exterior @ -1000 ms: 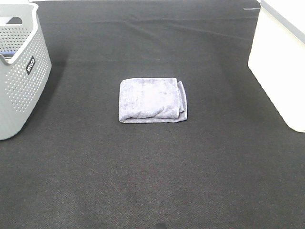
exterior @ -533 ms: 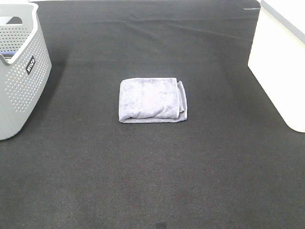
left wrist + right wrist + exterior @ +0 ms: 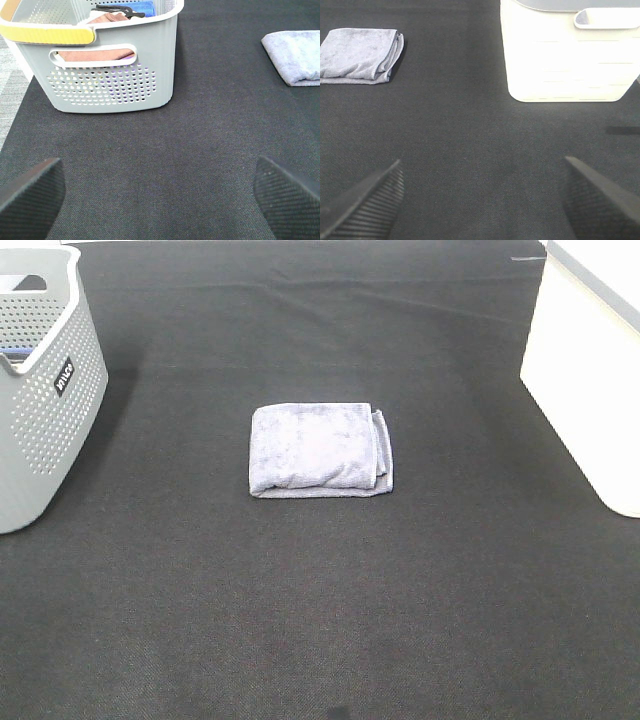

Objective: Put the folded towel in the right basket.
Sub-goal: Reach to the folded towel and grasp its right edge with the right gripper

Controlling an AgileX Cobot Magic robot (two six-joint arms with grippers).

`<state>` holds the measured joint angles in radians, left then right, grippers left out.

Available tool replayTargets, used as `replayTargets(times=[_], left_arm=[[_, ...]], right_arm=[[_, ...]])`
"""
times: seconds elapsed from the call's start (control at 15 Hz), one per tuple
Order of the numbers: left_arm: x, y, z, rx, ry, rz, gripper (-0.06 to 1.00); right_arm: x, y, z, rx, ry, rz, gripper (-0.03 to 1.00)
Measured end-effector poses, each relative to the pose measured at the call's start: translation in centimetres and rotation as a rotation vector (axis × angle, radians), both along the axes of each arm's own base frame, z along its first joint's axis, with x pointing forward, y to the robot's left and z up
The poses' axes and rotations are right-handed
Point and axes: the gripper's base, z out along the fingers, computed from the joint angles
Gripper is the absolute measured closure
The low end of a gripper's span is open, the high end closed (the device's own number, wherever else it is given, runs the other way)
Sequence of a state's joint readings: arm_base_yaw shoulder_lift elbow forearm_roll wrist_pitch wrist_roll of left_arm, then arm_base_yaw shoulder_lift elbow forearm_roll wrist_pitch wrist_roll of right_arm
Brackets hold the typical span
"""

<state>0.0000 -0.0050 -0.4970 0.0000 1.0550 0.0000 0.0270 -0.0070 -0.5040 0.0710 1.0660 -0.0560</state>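
A folded grey-lavender towel (image 3: 318, 450) lies flat on the black table mat at the middle. It also shows in the left wrist view (image 3: 295, 56) and in the right wrist view (image 3: 361, 55). The right basket (image 3: 590, 370) is white with solid walls, at the right edge; it also shows in the right wrist view (image 3: 567, 55). My left gripper (image 3: 160, 195) is open and empty, low over the mat, near the left basket. My right gripper (image 3: 480, 197) is open and empty, low over the mat, between the towel and the white basket. Neither gripper shows in the high view.
A grey perforated basket (image 3: 40, 390) stands at the left edge; the left wrist view shows its wall (image 3: 107, 75), a yellow-trimmed rim, and cloths inside. The black mat (image 3: 320, 600) covers the table.
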Motion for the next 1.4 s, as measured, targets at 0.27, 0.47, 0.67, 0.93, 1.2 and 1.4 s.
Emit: replayTargets(times=[0.27,0.47,0.67,0.93,1.2,1.4], left_arm=[[0.00,0.00,0.00,0.000,0.000,0.000,-0.03],[0.00,0.00,0.00,0.000,0.000,0.000,-0.03],[0.00,0.00,0.00,0.000,0.000,0.000,-0.03],[0.00,0.00,0.00,0.000,0.000,0.000,-0.03],[0.00,0.00,0.00,0.000,0.000,0.000,-0.03],[0.00,0.00,0.00,0.000,0.000,0.000,-0.03]], right_arm=[[0.00,0.00,0.00,0.000,0.000,0.000,0.17],[0.00,0.00,0.00,0.000,0.000,0.000,0.17],[0.00,0.00,0.00,0.000,0.000,0.000,0.17],[0.00,0.00,0.00,0.000,0.000,0.000,0.17],[0.00,0.00,0.00,0.000,0.000,0.000,0.17],[0.00,0.00,0.00,0.000,0.000,0.000,0.17]])
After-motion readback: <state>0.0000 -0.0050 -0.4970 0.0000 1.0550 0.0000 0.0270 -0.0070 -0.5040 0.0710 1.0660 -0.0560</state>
